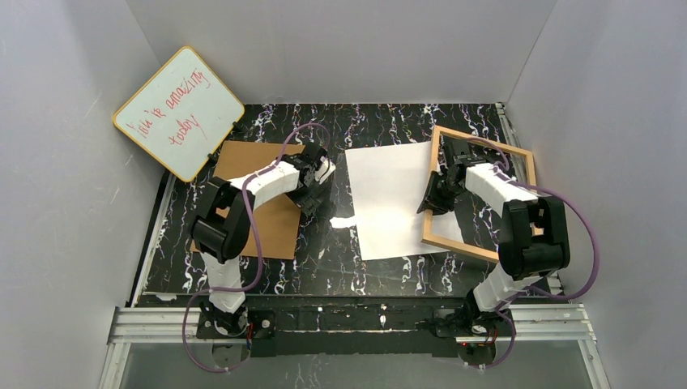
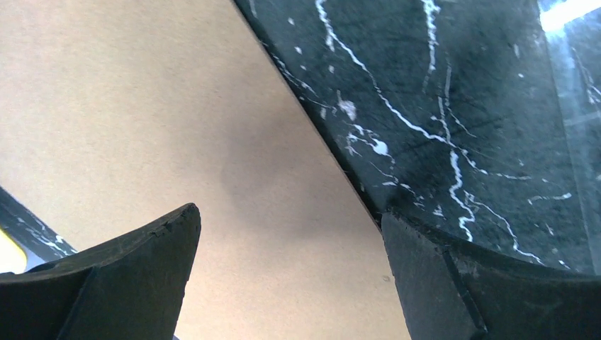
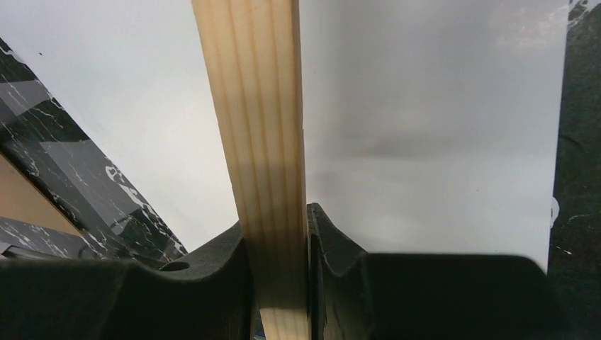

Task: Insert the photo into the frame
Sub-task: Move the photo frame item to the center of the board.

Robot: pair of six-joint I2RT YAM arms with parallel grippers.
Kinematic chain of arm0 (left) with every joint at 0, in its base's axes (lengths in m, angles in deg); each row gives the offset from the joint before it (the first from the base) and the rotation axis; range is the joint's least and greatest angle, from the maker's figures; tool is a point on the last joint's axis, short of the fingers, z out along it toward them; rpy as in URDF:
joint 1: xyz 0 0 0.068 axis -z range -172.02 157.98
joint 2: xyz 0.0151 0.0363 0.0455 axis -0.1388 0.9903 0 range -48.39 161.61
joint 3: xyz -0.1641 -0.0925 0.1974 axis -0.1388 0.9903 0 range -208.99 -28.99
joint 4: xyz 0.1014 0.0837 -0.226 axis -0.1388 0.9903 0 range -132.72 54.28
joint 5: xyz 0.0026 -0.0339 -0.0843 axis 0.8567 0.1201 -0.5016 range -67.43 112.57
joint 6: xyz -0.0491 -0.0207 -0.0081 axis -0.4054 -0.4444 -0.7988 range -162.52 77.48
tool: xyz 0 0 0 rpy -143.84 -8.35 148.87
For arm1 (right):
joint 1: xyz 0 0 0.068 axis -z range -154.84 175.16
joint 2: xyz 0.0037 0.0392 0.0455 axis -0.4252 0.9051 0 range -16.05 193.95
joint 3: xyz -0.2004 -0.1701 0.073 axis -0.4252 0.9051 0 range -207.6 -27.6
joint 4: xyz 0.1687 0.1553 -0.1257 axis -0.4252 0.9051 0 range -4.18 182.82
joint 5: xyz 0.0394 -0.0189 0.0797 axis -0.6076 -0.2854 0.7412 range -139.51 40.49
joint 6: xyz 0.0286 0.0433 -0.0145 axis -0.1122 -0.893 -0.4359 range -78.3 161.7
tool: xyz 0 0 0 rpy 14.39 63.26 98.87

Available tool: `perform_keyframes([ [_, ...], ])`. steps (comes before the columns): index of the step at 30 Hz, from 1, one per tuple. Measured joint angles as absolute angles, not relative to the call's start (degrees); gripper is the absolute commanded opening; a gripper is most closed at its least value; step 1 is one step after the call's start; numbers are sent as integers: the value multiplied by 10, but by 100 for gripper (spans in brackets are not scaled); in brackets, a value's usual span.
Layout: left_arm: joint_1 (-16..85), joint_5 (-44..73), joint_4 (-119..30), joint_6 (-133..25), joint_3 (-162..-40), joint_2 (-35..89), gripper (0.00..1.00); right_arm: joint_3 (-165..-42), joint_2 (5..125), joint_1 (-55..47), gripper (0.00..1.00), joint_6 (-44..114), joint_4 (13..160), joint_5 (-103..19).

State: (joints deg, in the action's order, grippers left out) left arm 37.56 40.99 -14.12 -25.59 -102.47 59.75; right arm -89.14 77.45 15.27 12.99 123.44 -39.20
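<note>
- The photo (image 1: 393,198): lies flat on the black marbled table (image 1: 340,271), plain white back up, so the printed face is hidden. Its long axis runs from the near edge toward the far wall, turned slightly.
- The frame (image 1: 458,248): just right of the photo, with its left rail over the photo's right margin, which covers that strip of the print. Its long axis also runs near to far, but clearly askew to the photo. The right rail is partly hidden behind the right arm. The clear pane is hard to make out, and it cannot be told whether the frame is lifted.
- The right gripper (image 3: 276,234): at the photo's right edge, jaws narrowed and clamped on the frame's left rail, one pad against each side of the wood.
- The left gripper (image 2: 290,234): left of the photo and apart from it, jaws spread wide with nothing between them, over the edge of the backing board (image 1: 267,223).
- The backing board: brown, flat, left of the photo, partly covered by the left arm.
- The whiteboard (image 1: 178,112): far left of the photo, propped against the wall, with red writing.
</note>
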Motion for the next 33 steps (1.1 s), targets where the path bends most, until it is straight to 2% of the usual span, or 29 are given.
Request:
perform_keyframes([
  [9, 382, 308, -63, -274, -1083, 612, 98, -867, 773, 141, 9, 109, 1195, -359],
  [15, 421, 237, -98, -252, -1124, 612, 98, -868, 756, 142, 6, 75, 1174, -297],
  [18, 438, 190, -129, -217, -1139, 612, 98, -893, 748, 143, 1, 46, 1182, -269],
  [25, 454, 90, -203, -102, -1177, 659, 98, -1018, 734, 158, 1, 20, 1221, -219],
  [33, 498, 50, -234, 51, -1199, 722, 98, -1026, 639, 245, 1, 2, 1229, -137],
])
